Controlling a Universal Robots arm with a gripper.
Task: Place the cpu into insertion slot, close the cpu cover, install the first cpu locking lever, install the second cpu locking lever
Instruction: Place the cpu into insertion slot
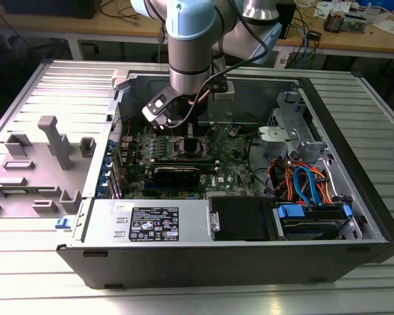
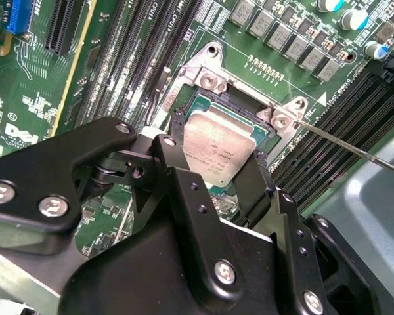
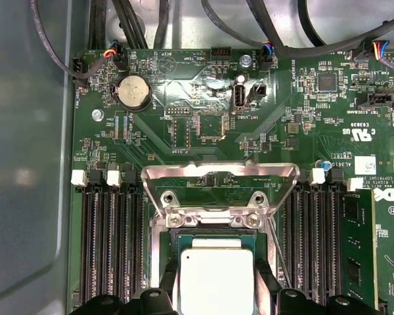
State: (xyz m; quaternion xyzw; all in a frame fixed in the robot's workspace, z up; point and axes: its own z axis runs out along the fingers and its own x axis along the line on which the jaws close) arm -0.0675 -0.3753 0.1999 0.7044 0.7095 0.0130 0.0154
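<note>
My gripper (image 2: 213, 164) is down inside the open computer case (image 1: 354, 216), over the motherboard (image 1: 184, 141). Its two black fingers (image 2: 262, 180) flank the cpu (image 2: 217, 144), a flat square chip with a dull silver top, and are shut on its edges. The cpu (image 3: 215, 279) is directly over the insertion slot (image 3: 213, 231), whose dark socket and grey rim (image 2: 240, 104) show around the chip. I cannot tell whether the chip rests in the socket. The cpu cover (image 3: 217, 168) is swung open beyond the slot. A thin wire lever (image 2: 354, 149) sticks out beside the socket.
Long black memory slots (image 3: 111, 249) run on both sides of the socket, with a memory card (image 3: 358, 243) in one. A coin battery (image 3: 132, 92) and cables (image 1: 302, 184) lie farther off. The power supply (image 1: 157, 220) fills the case's near side. Grey fixtures (image 1: 52, 144) stand outside.
</note>
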